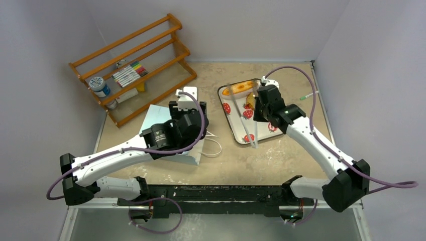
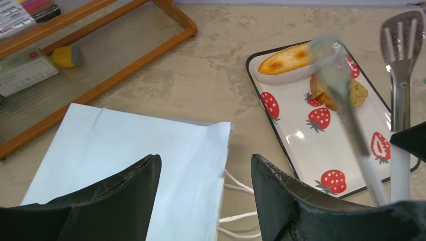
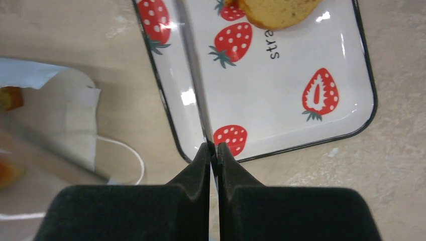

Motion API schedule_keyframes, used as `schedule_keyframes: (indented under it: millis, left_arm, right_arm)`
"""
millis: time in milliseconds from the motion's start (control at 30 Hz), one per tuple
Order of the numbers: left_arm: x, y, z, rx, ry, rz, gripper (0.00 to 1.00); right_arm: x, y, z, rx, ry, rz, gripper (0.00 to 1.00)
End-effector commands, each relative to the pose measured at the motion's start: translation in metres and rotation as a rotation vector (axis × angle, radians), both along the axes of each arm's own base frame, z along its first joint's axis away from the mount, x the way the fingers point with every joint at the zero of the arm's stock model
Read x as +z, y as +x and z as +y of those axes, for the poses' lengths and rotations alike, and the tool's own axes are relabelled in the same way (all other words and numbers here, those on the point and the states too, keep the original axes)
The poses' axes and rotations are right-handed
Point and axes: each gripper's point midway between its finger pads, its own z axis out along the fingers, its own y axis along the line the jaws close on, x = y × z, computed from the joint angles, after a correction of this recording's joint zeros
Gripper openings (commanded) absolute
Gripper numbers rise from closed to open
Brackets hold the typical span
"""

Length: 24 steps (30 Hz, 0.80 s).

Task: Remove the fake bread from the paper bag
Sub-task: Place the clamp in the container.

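Top view: the pale-blue paper gift bag (image 1: 150, 118) lies flat on the tan bench (image 1: 281, 155) under the left arm (image 1: 125, 155). A long golden toy loaf (image 1: 238, 89) rests on the white strawberry-print tray (image 1: 237, 123).

Left wrist view: the left pincer (image 2: 205, 160) hangs released above the bag.

Right wrist view: the right pincer (image 3: 213, 146) is clenched on the long metal tongs (image 3: 193, 75). A brown toy pastry piece (image 3: 10, 98) shows at the bag's mouth.

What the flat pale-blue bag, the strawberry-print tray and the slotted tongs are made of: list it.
Flat pale-blue bag: paper, matte, creased. White strawberry-print tray: likely enamelled metal or melamine, glossy glare. Slotted tongs: steel, brushed sheen.
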Motion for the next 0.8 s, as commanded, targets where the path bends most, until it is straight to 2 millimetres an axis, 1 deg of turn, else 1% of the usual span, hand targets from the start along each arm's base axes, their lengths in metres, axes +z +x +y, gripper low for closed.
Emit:
schedule_keyframes:
  millis: [0,67,133,267,467,500,600,767]
  left_arm:
    - [0.003,-0.005,0.023,0.041,0.011,-0.003,0.66]
    - [0.003,-0.006,0.023,0.034,0.005,-0.001,0.66]
    - [-0.003,-0.007,0.020,0.014,0.012,0.017,0.66]
    - [-0.028,-0.011,0.008,-0.033,0.040,0.079,0.67]
    - [-0.063,-0.013,-0.002,-0.045,0.097,0.156,0.70]
    - [-0.070,-0.013,-0.003,-0.049,0.124,0.174,0.71]
    - [-0.083,-0.016,-0.007,-0.075,0.175,0.218,0.72]
    - [-0.094,-0.024,-0.012,-0.110,0.196,0.271,0.73]
  right_arm:
    - [0.001,0.021,-0.001,0.012,-0.004,-0.052,0.00]
    - [-0.007,0.025,-0.002,0.017,-0.010,-0.042,0.00]
    - [-0.015,0.029,-0.001,0.024,-0.012,-0.029,0.00]
    - [-0.029,0.037,0.002,0.037,-0.021,0.001,0.00]
    - [-0.050,0.051,-0.008,0.025,-0.029,0.038,0.00]
    - [-0.053,0.052,-0.010,0.023,-0.027,0.042,0.00]
    - [-0.058,0.057,-0.013,0.022,-0.024,0.052,0.00]
    - [-0.064,0.062,-0.015,0.020,-0.025,0.068,0.00]
